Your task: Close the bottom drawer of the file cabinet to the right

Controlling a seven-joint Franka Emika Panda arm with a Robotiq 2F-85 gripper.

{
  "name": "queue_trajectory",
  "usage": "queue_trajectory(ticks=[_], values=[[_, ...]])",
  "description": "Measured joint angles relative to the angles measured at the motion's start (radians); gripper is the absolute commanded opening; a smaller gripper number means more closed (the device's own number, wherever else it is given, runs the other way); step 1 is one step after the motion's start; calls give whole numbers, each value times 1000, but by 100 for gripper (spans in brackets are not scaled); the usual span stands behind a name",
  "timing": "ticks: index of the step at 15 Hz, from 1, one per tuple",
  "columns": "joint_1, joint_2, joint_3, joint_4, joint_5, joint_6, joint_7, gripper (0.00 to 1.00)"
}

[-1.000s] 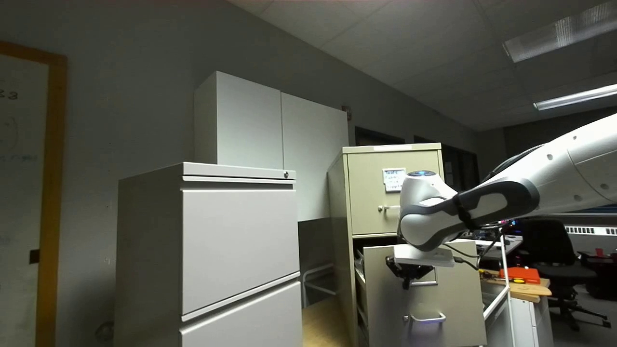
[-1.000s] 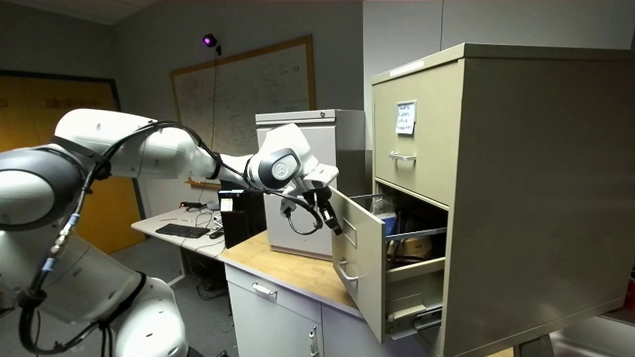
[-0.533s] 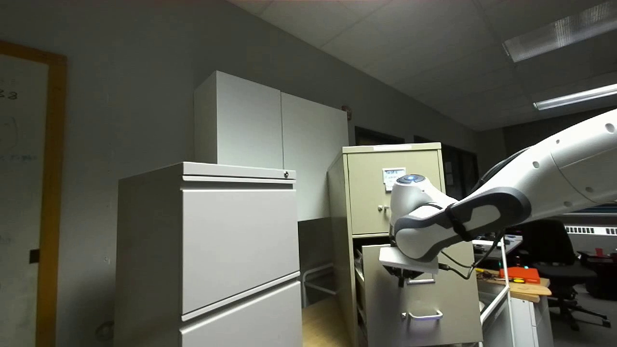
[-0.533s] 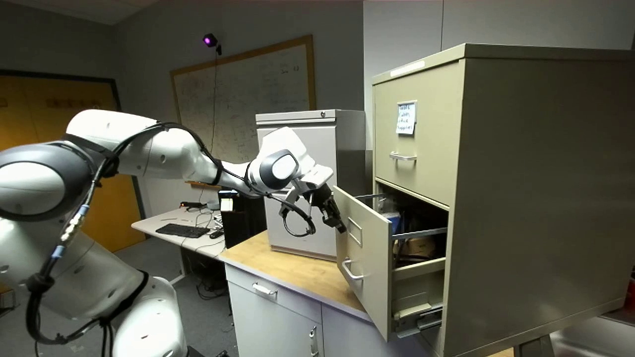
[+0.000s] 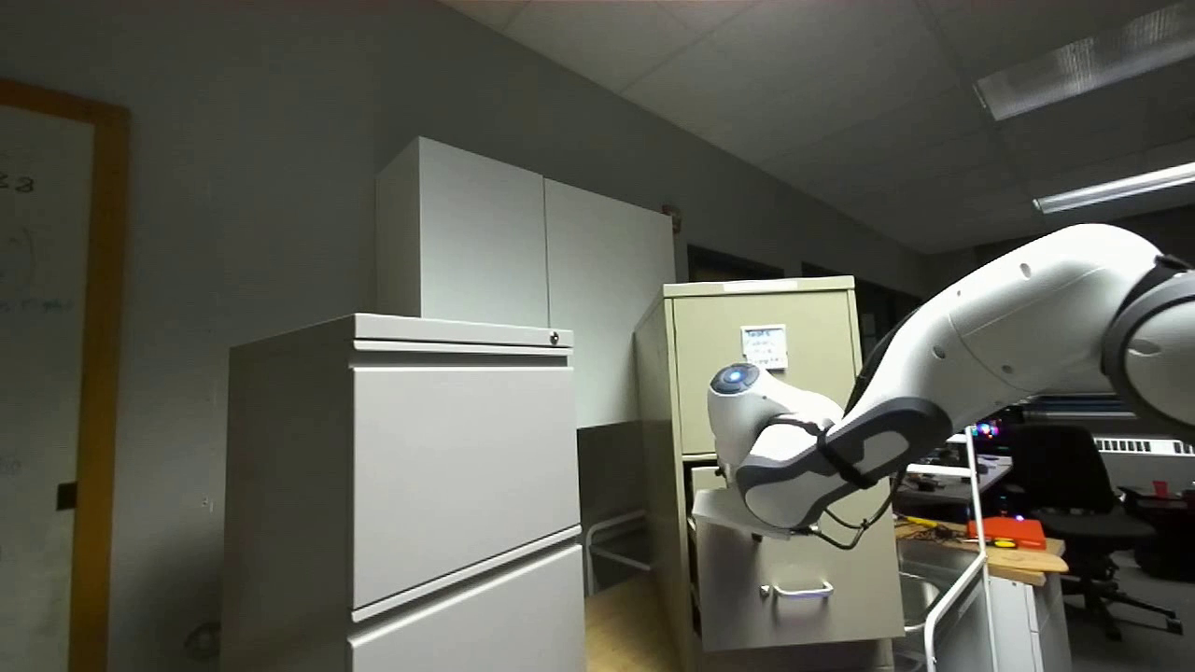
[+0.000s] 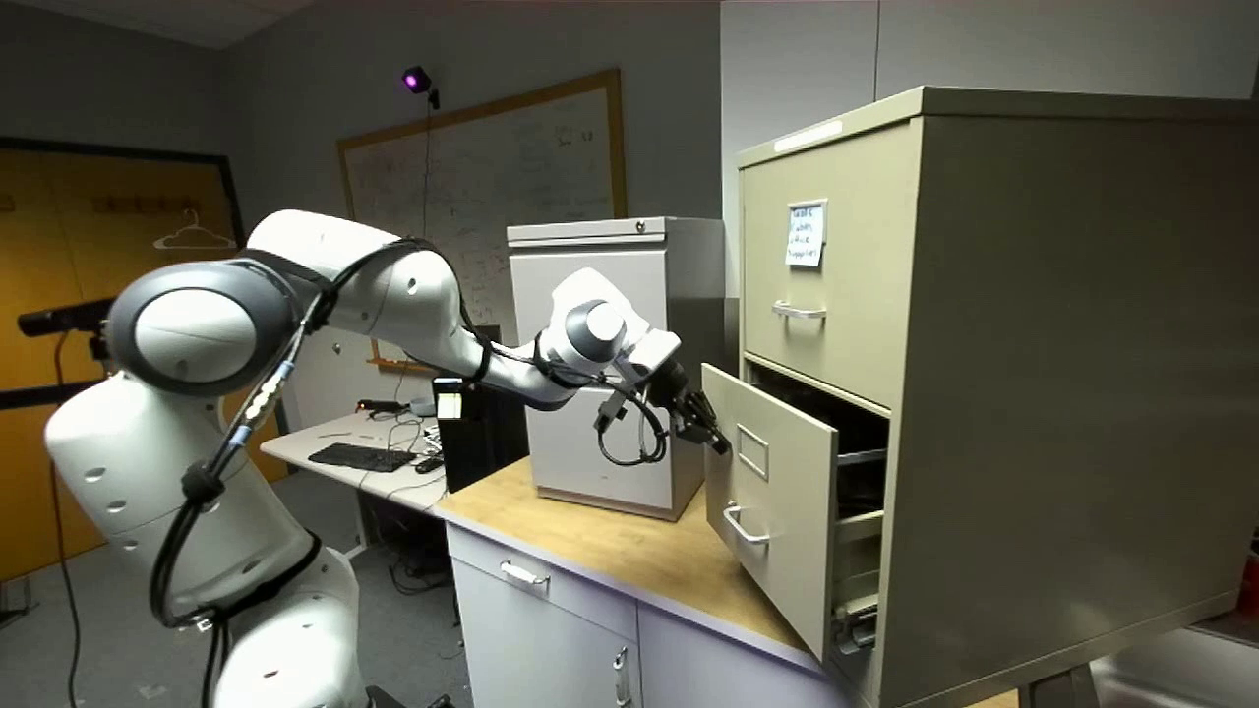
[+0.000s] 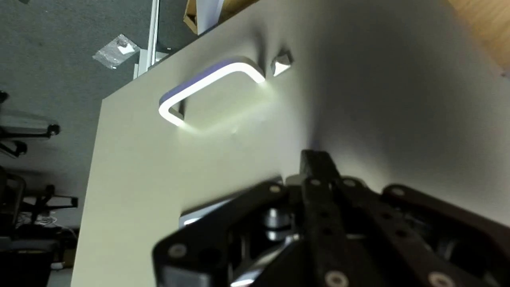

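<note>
The drawer [image 6: 787, 570] is now deeper inside the cabinet [image 6: 1062, 374] than one second ago: in an exterior view you see only a narrow strip of its side, and the blue and brown contents, which showed before, are hidden. It remains partly open, below the upper drawer [image 6: 846, 256] and to the right of the grey cabinet [image 6: 561, 452], which stands on the worktop [image 6: 580, 531]. Your arm [image 6: 403, 295] has advanced towards the cabinet together with the drawer, and its wrist [image 6: 593, 329] is a little lower; in an exterior view the label [image 5: 765, 347] of the upper drawer is now fully visible, while half a second ago the wrist covered a part of it.

Your arm reaches in from the left of an exterior view, bends at the elbow [image 6: 197, 334] and descends to the wrist. There your hand [image 6: 723, 446] is tilted downwards and to the right, pointing at the drawer's front. In the wrist view its fingers [image 7: 318, 169] are together, and their tips seem to touch this front, on its left part, higher than the handle [image 7: 203, 83].
</note>
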Motion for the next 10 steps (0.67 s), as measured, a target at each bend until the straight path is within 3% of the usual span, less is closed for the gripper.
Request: queue_trajectory(ticks=[4, 8, 10], values=[[-10, 97, 39, 85, -194, -63, 245, 0], [-10, 174, 71, 158, -304, -149, 412, 0], [80, 210, 1, 194, -337, -201, 452, 0]])
